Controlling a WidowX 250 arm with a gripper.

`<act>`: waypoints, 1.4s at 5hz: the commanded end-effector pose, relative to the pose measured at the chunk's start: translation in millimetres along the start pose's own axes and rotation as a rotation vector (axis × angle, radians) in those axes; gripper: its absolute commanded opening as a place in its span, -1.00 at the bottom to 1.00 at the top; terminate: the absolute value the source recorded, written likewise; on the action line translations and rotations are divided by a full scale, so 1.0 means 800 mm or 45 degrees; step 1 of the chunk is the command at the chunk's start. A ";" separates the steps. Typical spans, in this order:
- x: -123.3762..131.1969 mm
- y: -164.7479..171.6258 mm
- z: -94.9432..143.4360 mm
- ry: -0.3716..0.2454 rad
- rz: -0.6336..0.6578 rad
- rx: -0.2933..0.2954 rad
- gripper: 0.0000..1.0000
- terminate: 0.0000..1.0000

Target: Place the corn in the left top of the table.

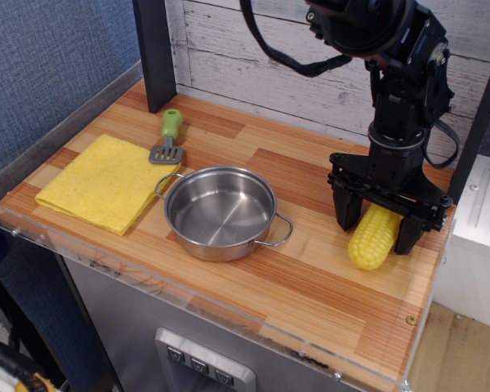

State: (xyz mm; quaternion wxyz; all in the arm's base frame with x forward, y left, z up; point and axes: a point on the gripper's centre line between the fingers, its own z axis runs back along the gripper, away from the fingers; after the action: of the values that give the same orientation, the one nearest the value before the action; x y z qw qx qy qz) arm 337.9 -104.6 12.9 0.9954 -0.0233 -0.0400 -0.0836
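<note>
pincer (378, 224): black, pointing down over the right end of the bench, fingers spread wide, one on each side of the corn. Gap shows between each finger and the cob, so holding nothing.
left finger (347, 211): tip just beside the cob's upper left side, close to the wood.
right finger (408, 233): tip just beside the cob's right side, also low.
corn (371, 238): yellow cob, lying on the bench at the right end near the front-right part, long axis running from back-right to front-left, rounded end toward the camera. Upper end tucked under the pincer body. Looks to rest on the wood; contact under it not fully clear.
bench (310, 286): light and reddish-brown plank stripes, clear edge strip along the front and left, grey cabinet below.
pan (220, 212): steel, two loop handles, in the middle of the bench, nothing in it. Well apart from the corn, to its left.
cloth (106, 181): flat yellow, folded, at the left front of the bench, just beside the pan's left handle, not touching as far as I can tell.
spatula (168, 137): green handle, grey slotted blade, behind the pan, blade end at the cloth's back-right corner, handle pointing to the back wall.
post (153, 53): dark upright at the back left of the bench.
arm (400, 73): black, cable looped at the top, coming down from the upper right in front of the white plank wall.
</note>
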 end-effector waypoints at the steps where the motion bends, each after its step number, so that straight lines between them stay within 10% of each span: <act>1: 0.014 0.015 0.076 -0.153 0.030 -0.046 1.00 -1.00; 3: 0.017 0.028 0.165 -0.278 0.034 -0.051 1.00 -1.00; 7: 0.001 0.068 0.221 -0.384 0.180 -0.015 1.00 -1.00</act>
State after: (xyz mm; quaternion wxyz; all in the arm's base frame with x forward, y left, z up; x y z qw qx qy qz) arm 342.1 -45.6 164.4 0.9875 -0.0414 -0.1519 -0.0085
